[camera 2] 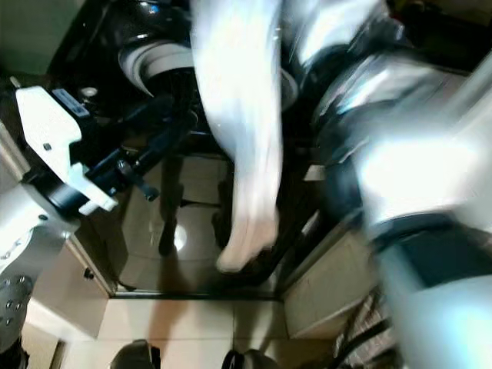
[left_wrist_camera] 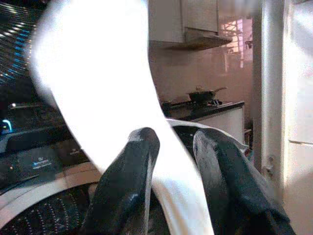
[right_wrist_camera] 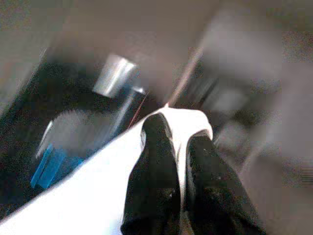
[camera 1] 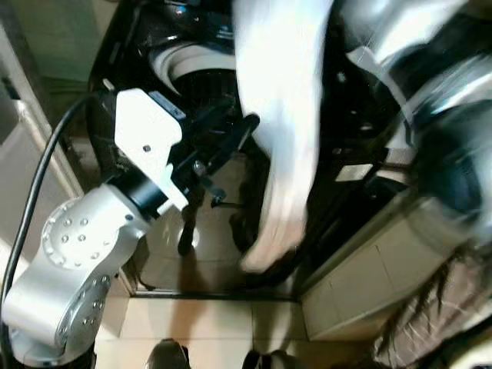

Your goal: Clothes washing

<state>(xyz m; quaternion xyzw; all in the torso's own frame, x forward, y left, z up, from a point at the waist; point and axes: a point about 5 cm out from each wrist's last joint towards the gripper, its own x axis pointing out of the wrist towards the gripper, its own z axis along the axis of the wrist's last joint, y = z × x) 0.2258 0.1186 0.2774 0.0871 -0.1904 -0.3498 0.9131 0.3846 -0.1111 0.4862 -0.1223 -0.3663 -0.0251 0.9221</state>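
A long white garment (camera 1: 280, 131) hangs in front of the black washing machine (camera 1: 154, 31), whose round drum opening (camera 1: 196, 69) shows behind it. My right gripper (right_wrist_camera: 178, 132) is shut on the garment's upper edge; its arm (camera 1: 430, 92) is raised at the right and blurred. Stretched forward from the left, my left gripper (camera 1: 234, 134) has its black fingers (left_wrist_camera: 132, 166) open beside the hanging cloth. In the left wrist view the white garment (left_wrist_camera: 98, 88) runs through the gap between them. The garment's lower end (camera 2: 242, 250) dangles above the floor.
Glossy tiled floor (camera 1: 192, 323) lies below, with my feet (camera 1: 169, 355) at the bottom edge. A pale cabinet (camera 1: 361, 284) stands at the right, with a dark fringed thing (camera 1: 430, 307) beside it. A stove with a pan (left_wrist_camera: 205, 94) is behind the machine.
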